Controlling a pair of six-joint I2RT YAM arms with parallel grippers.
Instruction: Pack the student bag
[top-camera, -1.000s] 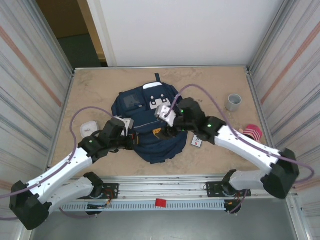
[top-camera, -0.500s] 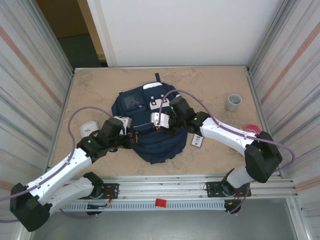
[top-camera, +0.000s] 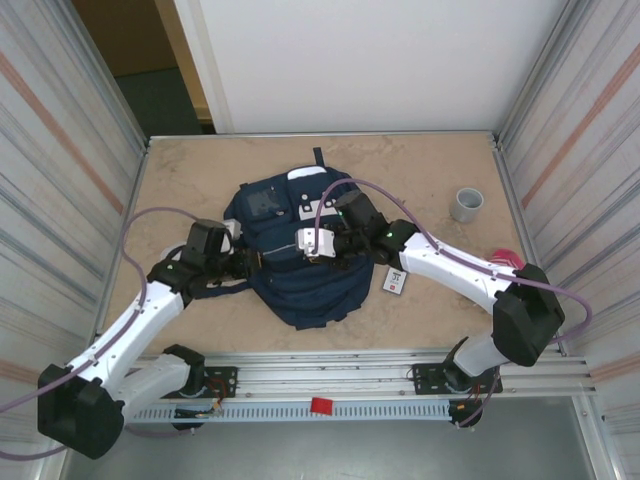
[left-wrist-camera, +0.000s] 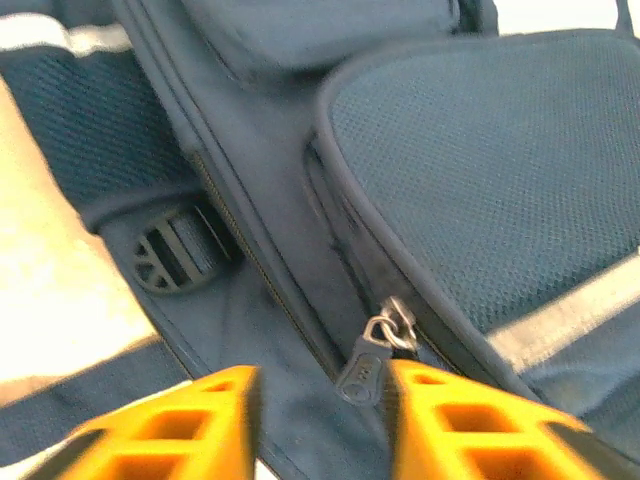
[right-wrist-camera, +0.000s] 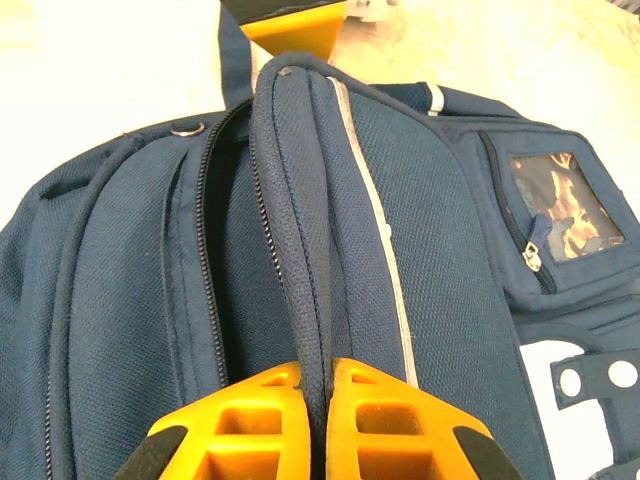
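The student bag (top-camera: 300, 285) lies flat in the middle of the table, navy blue with thin pale stripes. My right gripper (top-camera: 297, 251) reaches in from the right and is shut on a raised fold of the bag's fabric (right-wrist-camera: 300, 200), with the gripper (right-wrist-camera: 318, 385) beside an unzipped opening (right-wrist-camera: 210, 260). My left gripper (top-camera: 248, 263) sits at the bag's left edge. In the left wrist view this gripper (left-wrist-camera: 322, 420) is open, with a dark zipper pull (left-wrist-camera: 362, 362) lying between its orange fingers (left-wrist-camera: 470, 425), close to the right one.
A grey cup (top-camera: 466, 204) stands at the back right. A red striped object (top-camera: 507, 265) lies by the right wall and a white tag (top-camera: 395, 282) beside the bag. A strap buckle (left-wrist-camera: 175, 255) lies left of the zipper. The bag's clear window pocket (right-wrist-camera: 560, 205) faces up.
My right gripper sank a little over the bag and shut on a fold of its fabric. My left gripper went from shut to open and its arm shifted left and back.
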